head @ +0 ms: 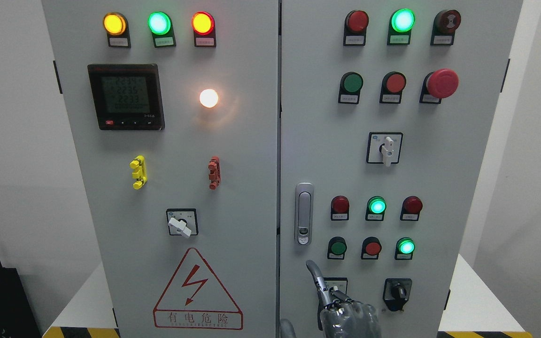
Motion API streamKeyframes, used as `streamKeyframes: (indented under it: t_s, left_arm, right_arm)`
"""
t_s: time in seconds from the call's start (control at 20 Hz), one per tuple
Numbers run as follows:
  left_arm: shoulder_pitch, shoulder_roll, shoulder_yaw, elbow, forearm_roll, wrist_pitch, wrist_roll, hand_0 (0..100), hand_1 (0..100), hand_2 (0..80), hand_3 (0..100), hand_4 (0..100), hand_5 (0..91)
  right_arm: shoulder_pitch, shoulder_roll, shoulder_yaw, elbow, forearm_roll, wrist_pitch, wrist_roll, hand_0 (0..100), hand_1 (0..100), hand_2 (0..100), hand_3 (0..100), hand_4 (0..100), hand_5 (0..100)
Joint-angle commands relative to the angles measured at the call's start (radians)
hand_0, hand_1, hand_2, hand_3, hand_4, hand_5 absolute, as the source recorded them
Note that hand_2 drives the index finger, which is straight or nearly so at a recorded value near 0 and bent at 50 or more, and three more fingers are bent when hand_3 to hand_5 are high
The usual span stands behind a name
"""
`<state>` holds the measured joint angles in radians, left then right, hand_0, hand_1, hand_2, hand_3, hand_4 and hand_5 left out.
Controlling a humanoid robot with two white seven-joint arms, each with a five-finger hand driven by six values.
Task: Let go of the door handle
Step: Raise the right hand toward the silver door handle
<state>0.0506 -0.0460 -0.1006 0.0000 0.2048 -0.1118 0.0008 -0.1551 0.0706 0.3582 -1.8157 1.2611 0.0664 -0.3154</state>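
Right hand [341, 307] at bottom edge, index finger raised, holding nothing, clear below the door handle [304, 213] (flush by right door's left edge). Warning triangle [197, 291] reads 有电危险.

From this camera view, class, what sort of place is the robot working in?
Probably an electrical or industrial control room: a grey two-door control cabinet with indicator lamps, a digital power meter and a red emergency-stop button.
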Motion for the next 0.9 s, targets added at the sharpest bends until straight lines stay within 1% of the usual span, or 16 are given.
streamKeyframes:
  t_s: [0.0,0.25,0.45,0.55,0.85]
  left_arm:
    - [0.000,0.000,-0.001,-0.031,-0.001,0.000,0.001,12,39,0.0,0,0,0.0]
    - [0.000,0.000,-0.001,-0.031,-0.001,0.000,0.001,12,39,0.0,0,0,0.0]
    - [0.000,0.000,-0.001,-0.031,0.001,0.000,0.001,12,39,0.0,0,0,0.0]
    - [0.000,0.000,-0.001,-0.031,-0.001,0.000,0.001,12,39,0.0,0,0,0.0]
    - [0.000,0.000,-0.001,-0.031,-0.001,0.000,0.001,12,39,0.0,0,0,0.0]
  right_arm:
    - [-0.038,0.048,0.001,0.053,0.035,0.047,0.028,33,34,0,96,90,100]
    - [-0.053,0.046,-0.008,0.064,0.037,0.058,0.048,34,33,0,97,90,100]
    - [-0.078,0.048,-0.007,0.075,0.037,0.084,0.052,34,33,0,97,90,100]
    - [-0.081,0.046,-0.007,0.078,0.037,0.084,0.073,34,32,0,98,90,100]
    - [-0.098,0.046,-0.007,0.104,0.037,0.085,0.076,34,32,0,99,91,100]
